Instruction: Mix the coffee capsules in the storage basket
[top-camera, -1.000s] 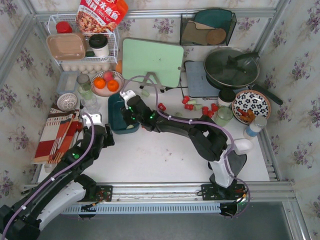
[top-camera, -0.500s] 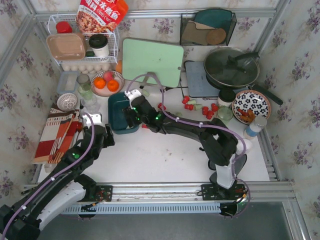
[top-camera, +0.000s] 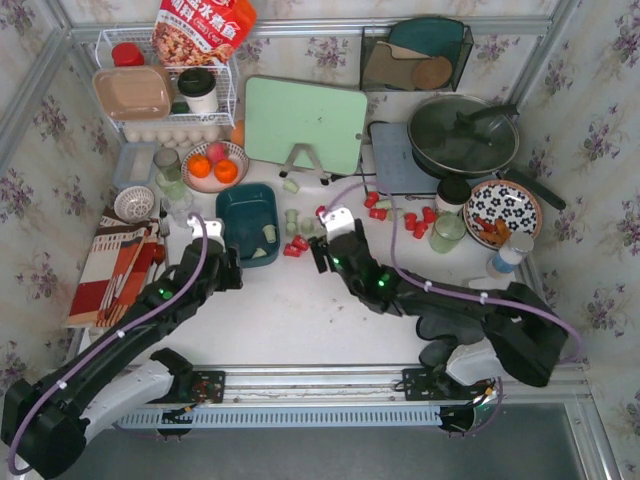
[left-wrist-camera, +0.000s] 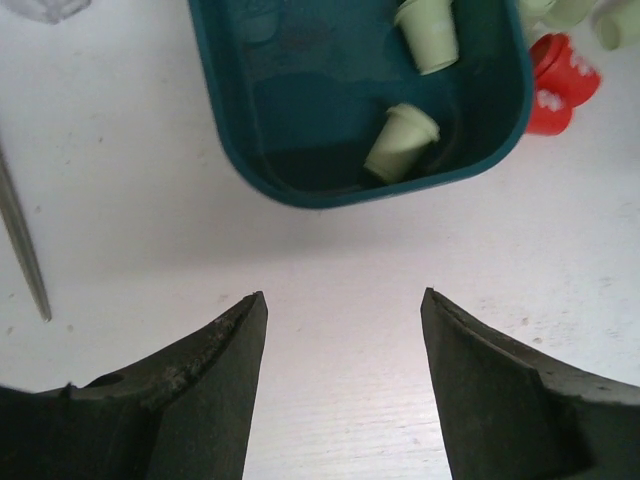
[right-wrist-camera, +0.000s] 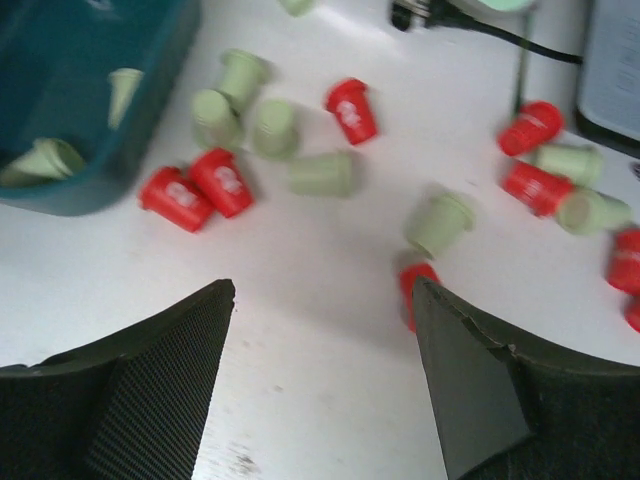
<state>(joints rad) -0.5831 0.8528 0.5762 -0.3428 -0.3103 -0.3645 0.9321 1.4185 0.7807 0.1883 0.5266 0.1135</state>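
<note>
1. Basket sits on the table in front of the left arm, its near end just ahead of the left claw.
2. Left claw: fingers spread wide, nothing between them, above bare table just short of the basket. My read is that it is on its way to pick up a capsule beside the basket.
3. Inside the basket I count two green capsules, one about midway along the right side, the other toward the near end. I see no red ones inside.
4. Most of the loose capsules are scattered on the table to the right of the basket, red and green together. A red pair lies just beside the basket's outer wall.
5. Right claw: wide open and empty, hanging over that scatter. One red capsule is partly hidden behind its right finger.
6. Judgement: the task is at an early stage. The mix needs reds, and the red capsule at its right finger is the nearest pick for the right claw.
7. Risk: tapered capsules lying on their sides may roll when nudged.
</note>
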